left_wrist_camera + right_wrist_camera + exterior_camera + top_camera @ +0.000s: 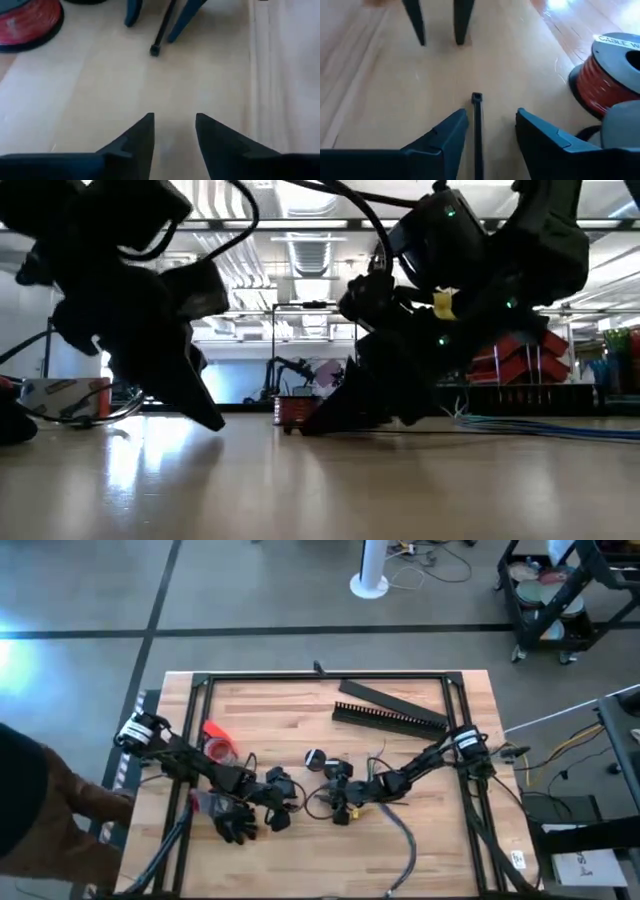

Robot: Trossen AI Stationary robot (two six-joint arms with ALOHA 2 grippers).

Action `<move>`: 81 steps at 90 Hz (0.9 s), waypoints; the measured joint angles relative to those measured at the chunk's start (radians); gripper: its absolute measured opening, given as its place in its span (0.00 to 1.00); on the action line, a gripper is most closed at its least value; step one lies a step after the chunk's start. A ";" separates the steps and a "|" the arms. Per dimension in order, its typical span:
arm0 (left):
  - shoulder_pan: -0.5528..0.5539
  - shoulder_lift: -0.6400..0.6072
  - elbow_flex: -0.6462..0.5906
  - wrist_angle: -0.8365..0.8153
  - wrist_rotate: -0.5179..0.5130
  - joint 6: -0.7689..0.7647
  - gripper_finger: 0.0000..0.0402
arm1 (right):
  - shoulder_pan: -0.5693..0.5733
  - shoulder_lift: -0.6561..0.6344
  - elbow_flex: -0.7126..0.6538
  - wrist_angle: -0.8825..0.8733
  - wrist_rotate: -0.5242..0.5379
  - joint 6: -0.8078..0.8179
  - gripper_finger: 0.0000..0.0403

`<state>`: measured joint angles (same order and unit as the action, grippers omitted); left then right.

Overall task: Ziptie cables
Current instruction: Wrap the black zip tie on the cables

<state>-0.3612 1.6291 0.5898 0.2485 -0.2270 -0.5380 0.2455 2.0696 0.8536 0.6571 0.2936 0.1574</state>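
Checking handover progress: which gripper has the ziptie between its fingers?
The right gripper: the ziptie runs between its parted fingers, head pointing forward. The left gripper is open too, with only bare table between its fingers.

The ziptie (478,132) is a thin, straight black strip ending in a small square head, lying low over the pale wooden tabletop (380,90). In the right wrist view it runs out between the right hand's (490,125) two dark fingers, head foremost. The left wrist view shows that same head end (155,49) pointing toward the left hand (174,131).
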 joint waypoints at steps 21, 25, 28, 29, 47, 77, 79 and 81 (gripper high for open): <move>0.000 0.004 -0.029 0.048 -0.011 0.002 0.27 | -0.002 -0.042 0.000 -0.109 -0.018 -0.003 0.28; 0.000 0.004 -0.030 0.052 -0.013 0.004 0.26 | -0.002 -0.052 0.000 -0.137 -0.021 -0.009 0.25; 0.000 0.004 -0.030 0.054 -0.016 0.006 0.25 | -0.002 -0.053 0.000 -0.145 -0.023 -0.010 0.24; 0.000 0.004 -0.030 0.055 -0.016 0.006 0.25 | -0.002 -0.053 0.000 -0.147 -0.025 -0.009 0.23; 0.000 0.005 -0.029 0.064 -0.018 0.005 0.26 | -0.003 -0.058 0.001 -0.188 -0.083 0.008 0.13; 0.000 0.005 -0.028 0.135 -0.070 0.042 0.25 | -0.004 -0.060 -0.002 -0.183 -0.092 -0.003 0.01; 0.000 0.005 -0.028 0.137 -0.073 0.044 0.25 | -0.003 -0.062 -0.002 -0.183 -0.093 -0.006 0.01; 0.000 0.005 -0.028 0.140 -0.076 0.046 0.25 | -0.002 -0.065 -0.002 -0.183 -0.093 -0.012 0.00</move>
<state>-0.3614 1.6341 0.5621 0.3880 -0.3033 -0.4919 0.2439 2.0045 0.8516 0.4744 0.2005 0.1456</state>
